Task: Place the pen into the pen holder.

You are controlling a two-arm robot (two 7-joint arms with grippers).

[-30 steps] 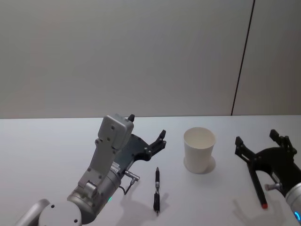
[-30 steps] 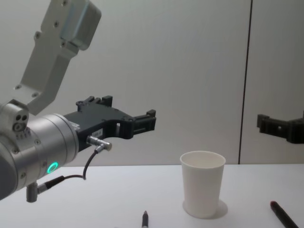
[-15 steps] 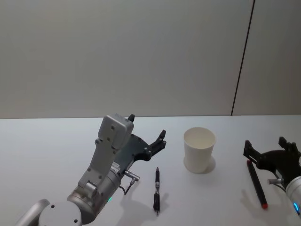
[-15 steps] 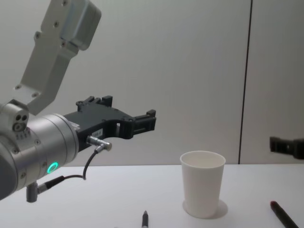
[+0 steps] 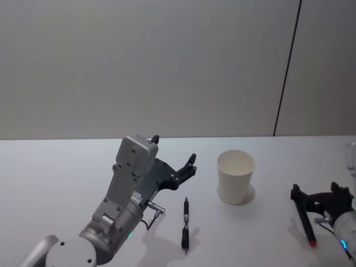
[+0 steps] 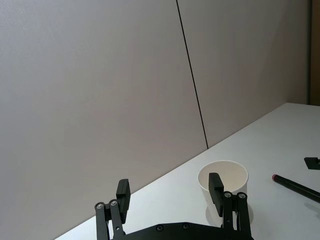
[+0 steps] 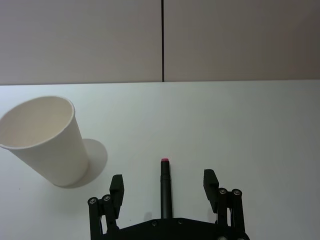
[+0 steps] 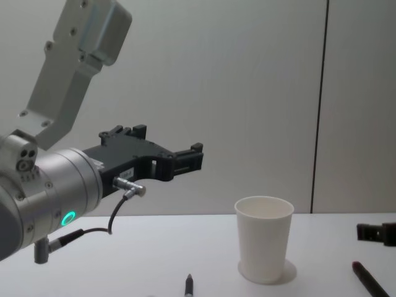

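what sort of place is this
Likely a robotics test bench: a white table before plain grey wall panels, a paper cup, a black pen and a red-tipped pen laid out, the left end effector and right end effector both open.

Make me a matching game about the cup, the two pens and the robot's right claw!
Things:
1. pen holder
2. black pen
3. red-tipped pen
4. right gripper

Places or states:
A. open, low above the table on the right
B. upright and empty, mid-table
C. lying right of the pen holder
D. lying left of the pen holder, beside the raised left gripper

Pairs: 1-B, 2-D, 3-C, 4-A
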